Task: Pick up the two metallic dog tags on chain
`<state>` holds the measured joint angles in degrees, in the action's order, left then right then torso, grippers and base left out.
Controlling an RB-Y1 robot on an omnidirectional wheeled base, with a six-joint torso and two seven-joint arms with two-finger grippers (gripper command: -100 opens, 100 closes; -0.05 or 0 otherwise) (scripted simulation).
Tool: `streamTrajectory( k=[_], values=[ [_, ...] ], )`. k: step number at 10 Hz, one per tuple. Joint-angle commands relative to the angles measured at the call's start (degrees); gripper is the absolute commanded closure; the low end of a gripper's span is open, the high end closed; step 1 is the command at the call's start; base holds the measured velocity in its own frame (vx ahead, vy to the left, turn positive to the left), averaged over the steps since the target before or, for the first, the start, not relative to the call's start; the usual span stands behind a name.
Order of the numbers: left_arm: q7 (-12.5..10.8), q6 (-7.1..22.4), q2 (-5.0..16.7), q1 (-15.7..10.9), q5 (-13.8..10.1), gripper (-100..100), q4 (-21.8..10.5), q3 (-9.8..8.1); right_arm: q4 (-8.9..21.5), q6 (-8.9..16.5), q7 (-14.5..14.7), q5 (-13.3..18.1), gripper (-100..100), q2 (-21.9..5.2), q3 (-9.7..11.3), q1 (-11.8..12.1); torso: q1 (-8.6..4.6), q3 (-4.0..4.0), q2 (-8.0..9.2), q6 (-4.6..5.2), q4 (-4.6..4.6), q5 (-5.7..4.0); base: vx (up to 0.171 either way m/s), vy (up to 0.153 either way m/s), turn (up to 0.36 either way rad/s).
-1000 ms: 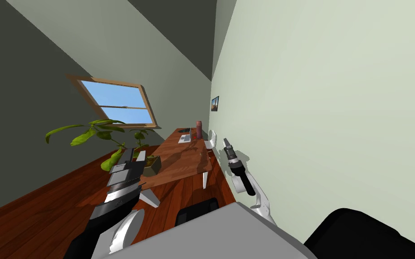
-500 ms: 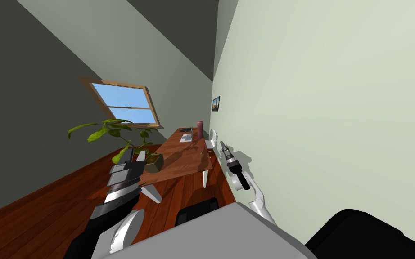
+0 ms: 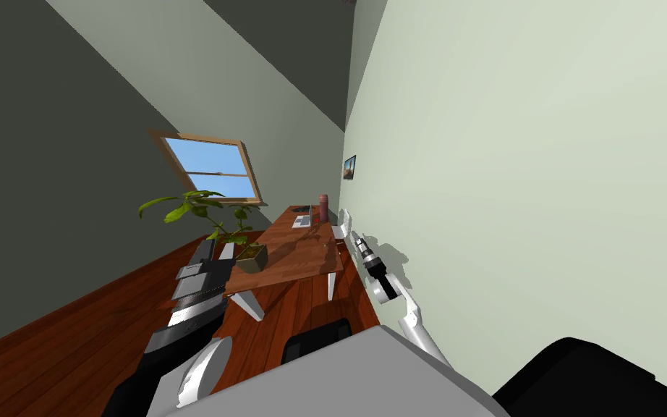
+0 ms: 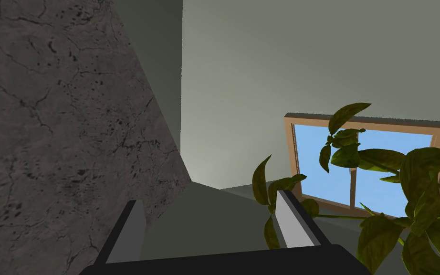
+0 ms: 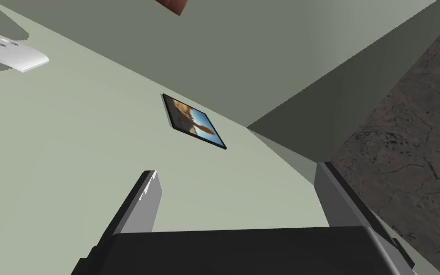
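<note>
The dog tags are too small to pick out, so I cannot tell where they lie relative to either claw. Ahead stands 1 wooden desk [image 3: 289, 257] carrying 1 potted plant [image 3: 247, 255], 1 laptop [image 3: 302, 220] and 1 reddish bottle [image 3: 323, 208], with 1 white chair [image 3: 341, 220] beside it. The left gripper [image 4: 209, 217] is raised by the plant's leaves, blades apart. The right gripper [image 5: 240, 195] is lifted beside the pale wall, blades also apart, below 1 framed picture [image 5: 193, 121]. 1 window [image 3: 213, 168] shows blue sky.

Bright window [image 3: 213, 169] daylight, dim left wall, walls splaying toward corners.
</note>
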<state>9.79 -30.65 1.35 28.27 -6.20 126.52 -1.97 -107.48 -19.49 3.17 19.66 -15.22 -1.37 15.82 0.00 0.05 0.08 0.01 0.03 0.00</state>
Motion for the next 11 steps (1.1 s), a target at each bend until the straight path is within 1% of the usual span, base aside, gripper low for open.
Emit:
streamTrajectory(
  k=[1, 2, 3, 4, 5, 7, 8, 9, 11],
  values=[
    [0.0, 0.0, 0.0, 0.0, 0.0, 0, 0.0, 0.0, 2.9, 1.9, 1.2, 2.1, -100, -0.8, 0.5, -1.7, 0.0, 0.0, 0.0, 0.0, 0.0, 0.0, -0.025, 0.017, 0.126],
    [0.0, 0.0, 0.0, 0.0, 0.0, 0, 0.0, 0.0, 3.5, 1.9, 1.2, 2.1, -100, -0.8, 0.5, -1.7, 0.04, -0.01, -0.01, -0.02, -0.01, 0.01, -0.022, 0.013, 0.059],
    [0.0, 0.0, 0.0, 0.0, 0.0, 0, 0.0, 0.0, 5.3, 3.1, 2.1, 3.6, -100, -1.8, 0.8, -3.1, 0.04, -0.01, -0.02, 0.01, -0.01, 0.01, -0.025, 0.028, 0.105],
    [0.0, 0.0, 0.0, 0.0, 0.0, 0, 0.0, 0.0, 6.7, 3.1, 2.1, 3.6, -100, -1.8, 0.8, -3.1, 0.08, -0.02, -0.03, -0.02, -0.01, 0.02, -0.02, 0.02, 0.055],
    [0.0, 0.0, 0.0, 0.0, 0.0, 0, 0.0, 0.0, 8.2, 4.2, 3.0, 5.0, -100, -2.9, 1.1, -4.4, 0.06, -0.02, -0.03, 0.01, -0.01, 0.02, -0.024, 0.023, 0.117],
    [0.0, 0.0, 0.0, 0.0, 0.0, 0, 0.0, 0.0, 9.9, 4.2, 3.0, 5.0, -100, -2.9, 1.1, -4.4, 0.07, -0.01, -0.03, 0.01, -0.01, 0.02, -0.016, 0.016, 0.032],
    [0.0, 0.0, 0.0, 0.0, 0.0, 0, 0.0, 0.0, 11.9, 5.4, 4.0, 6.3, -100, -4.0, 1.4, -5.8, 0.03, -0.03, -0.06, 0.02, -0.01, 0.01, -0.008, 0.026, 0.134],
    [0.0, 0.0, 0.0, 0.0, 0.0, 0, 0.0, 0.0, 13.3, 5.4, 4.0, 6.3, -100, -4.0, 1.4, -5.8, 0.08, -0.05, -0.08, -0.02, -0.02, 0.02, -0.011, 0.024, 0.068],
    [0.0, 0.0, 0.0, 0.0, 0.0, 0, 0.0, 0.0, 18.1, 7.8, 6.0, 8.7, -100, -6.4, 2.3, -8.5, 0.12, -0.04, -0.06, -0.01, -0.02, 0.02, -0.015, 0.052, 0.181]
  ],
)
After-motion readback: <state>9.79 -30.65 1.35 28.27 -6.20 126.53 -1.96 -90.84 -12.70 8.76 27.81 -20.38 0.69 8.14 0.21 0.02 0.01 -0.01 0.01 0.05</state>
